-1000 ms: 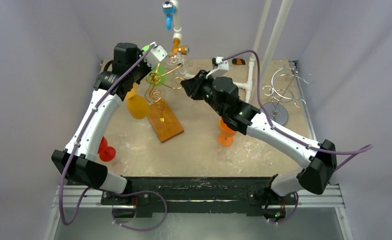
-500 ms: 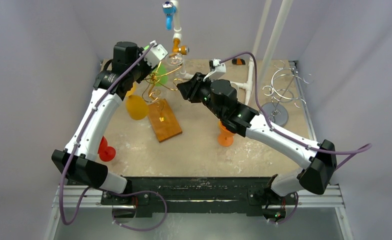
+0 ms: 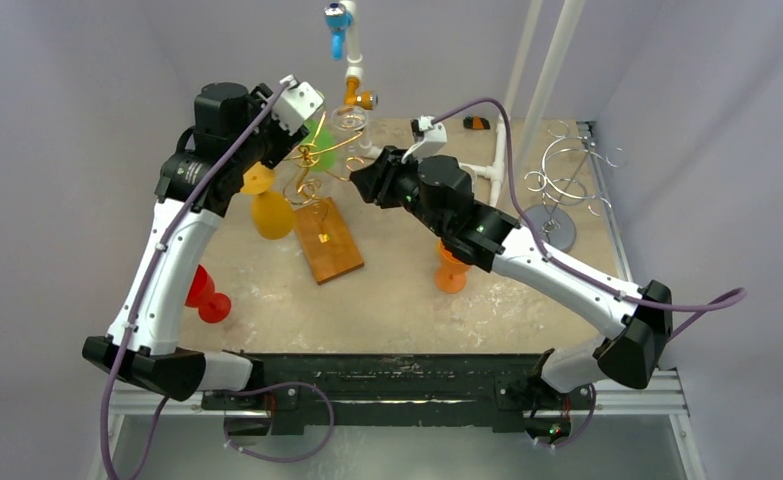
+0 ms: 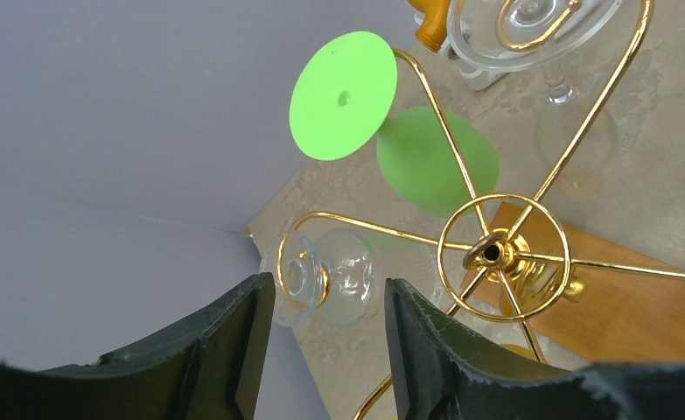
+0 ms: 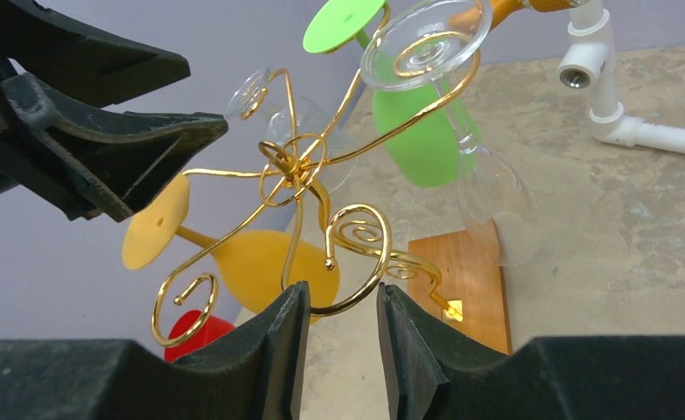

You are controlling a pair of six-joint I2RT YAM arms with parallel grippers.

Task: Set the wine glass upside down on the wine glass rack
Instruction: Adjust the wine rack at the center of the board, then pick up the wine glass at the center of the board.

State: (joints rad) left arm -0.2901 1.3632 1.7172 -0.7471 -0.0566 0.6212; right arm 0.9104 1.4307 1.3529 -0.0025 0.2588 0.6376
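Note:
The gold wire rack (image 3: 310, 157) stands on a wooden base (image 3: 329, 243). A clear wine glass (image 4: 356, 278) hangs upside down from one of its hooks, just beyond my open, empty left gripper (image 4: 330, 293), which touches nothing. That glass also shows in the right wrist view (image 5: 308, 131). A green glass (image 4: 435, 162), a yellow glass (image 3: 270, 215) and a second clear glass (image 5: 489, 197) hang there too. My right gripper (image 5: 343, 293) is opening around a gold spiral arm (image 5: 360, 241) of the rack. In the top view the left gripper (image 3: 285, 135) is left of the rack and the right gripper (image 3: 359, 182) is right of it.
A red glass (image 3: 205, 297) stands at the left and an orange glass (image 3: 452, 270) under my right arm. A silver wire rack (image 3: 562, 185) stands at the far right. A white pipe frame (image 3: 499, 160) rises behind the gold rack.
My left arm has lifted and drawn back to the left, away from the rack. My right gripper has shifted slightly left along with the rack's arm.

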